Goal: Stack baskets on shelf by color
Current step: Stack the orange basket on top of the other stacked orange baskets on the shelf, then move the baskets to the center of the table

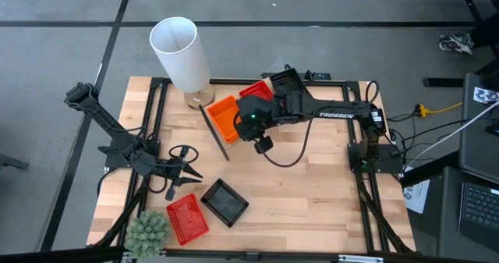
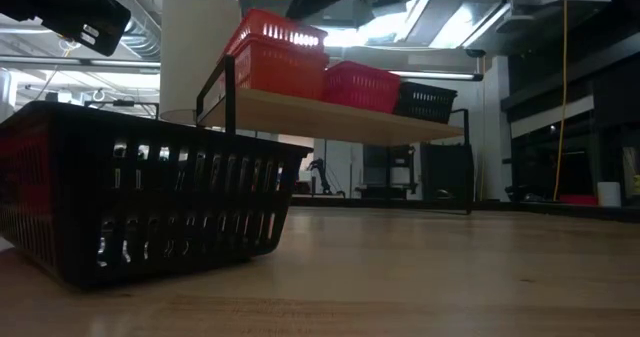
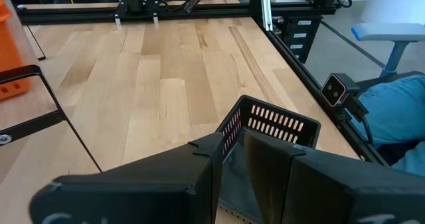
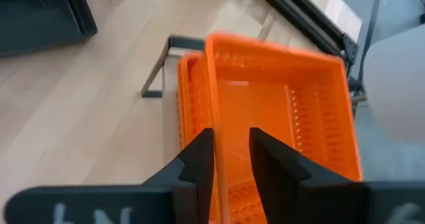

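Opening around the near wall of an orange plastic mesh basket (image 4: pixel 282 111), the right gripper (image 4: pixel 230 161) hangs over the light wood shelf on its thin black rod frame (image 1: pixel 216 134); the wrist view shows the two dark fingers (image 4: pixel 199 159) apart on either side of that wall, with the basket's open tray reaching away from them. A second orange basket (image 4: pixel 187 101) sits directly under it, its rim peeking out along one side. In the high view this orange basket (image 1: pixel 224 115) is at the end of the shelf nearest the tall white cylinder (image 1: pixel 181 54), with a red mesh basket (image 1: pixel 256 90) next along and a black mesh basket (image 1: pixel 284 79) beyond that, both partly covered by the right arm.

The left gripper (image 1: pixel 187 169) rests low over the wooden table (image 1: pixel 312 193) on its left side, fingers (image 3: pixel 269 161) only a narrow gap apart and holding nothing. A loose black mesh basket (image 3: pixel 265 134) lies on the table just ahead of those fingers, not touching them. Beside it in the high view lies a loose red mesh basket (image 1: pixel 187 218), and a green spiky plant (image 1: pixel 148 232) stands at the table's near-left corner.
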